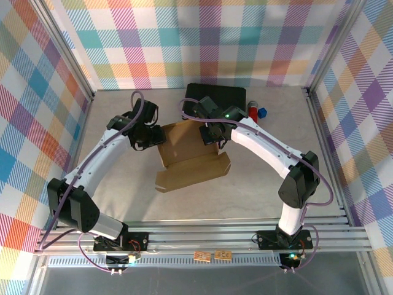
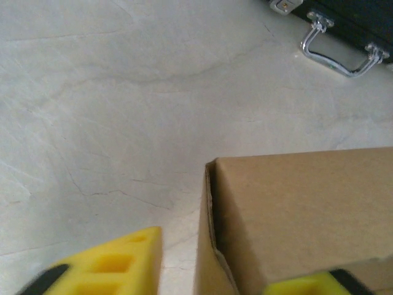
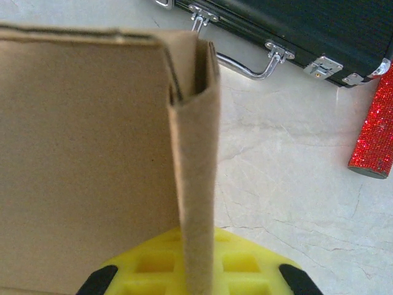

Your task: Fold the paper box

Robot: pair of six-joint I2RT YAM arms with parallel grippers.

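one right tool [image 3: 195, 273] pinches the matte brown paper box [image 3: 86, 153]; left tool [image 2: 209, 273] gapes.

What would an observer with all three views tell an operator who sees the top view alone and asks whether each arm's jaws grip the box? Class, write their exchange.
Operator: Have the right jaws gripped the box?
Observer: Yes. In the right wrist view they are shut on a doubled side wall, seen edge-on between the yellow fingers.
Operator: And the left jaws?
Observer: Open. In the left wrist view they straddle a box corner, with bare table between one finger and the cardboard.
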